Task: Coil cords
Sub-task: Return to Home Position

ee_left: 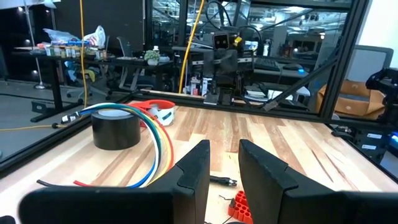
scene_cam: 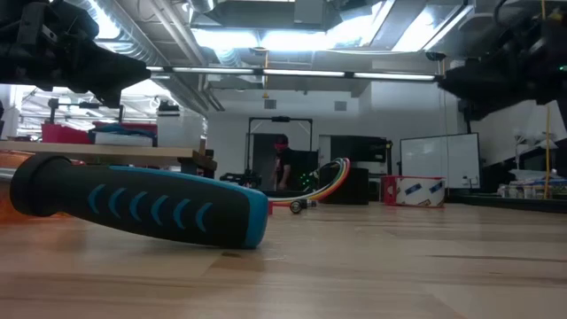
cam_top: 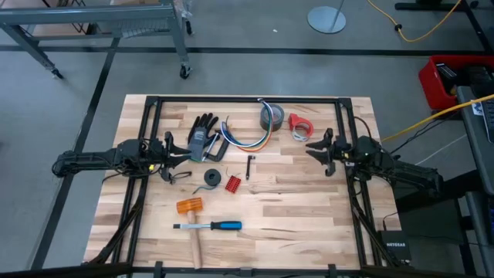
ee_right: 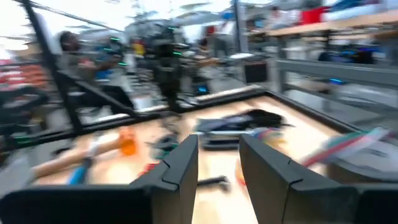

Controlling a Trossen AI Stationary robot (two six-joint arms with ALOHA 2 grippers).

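Beside the grey tape roll, thin multicoloured cords lay loosely curved: light, floppy, likely best pinched mid-arc. Left gripper and right gripper hovered apart, fingers parted, empty.

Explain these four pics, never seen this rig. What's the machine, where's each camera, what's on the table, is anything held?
It is a two-armed robot at a wooden table. Each dark arm ends in a two-finger pincer.

Cameras: one looks straight down on the table, one sits at table-top height, and one rides on each wrist, looking out past that arm's own fingers.

From above, the left pincer is at the table's left side and the right pincer at its right. Both are open, with a gap between the fingers, and hold nothing.

On the table: the cords, a curved bundle of coloured strands, beside a black glove; a thin black cord near the left pincer; a grey tape roll; a red tape ring; a blue-handled tool; and a mallet with an orange head.
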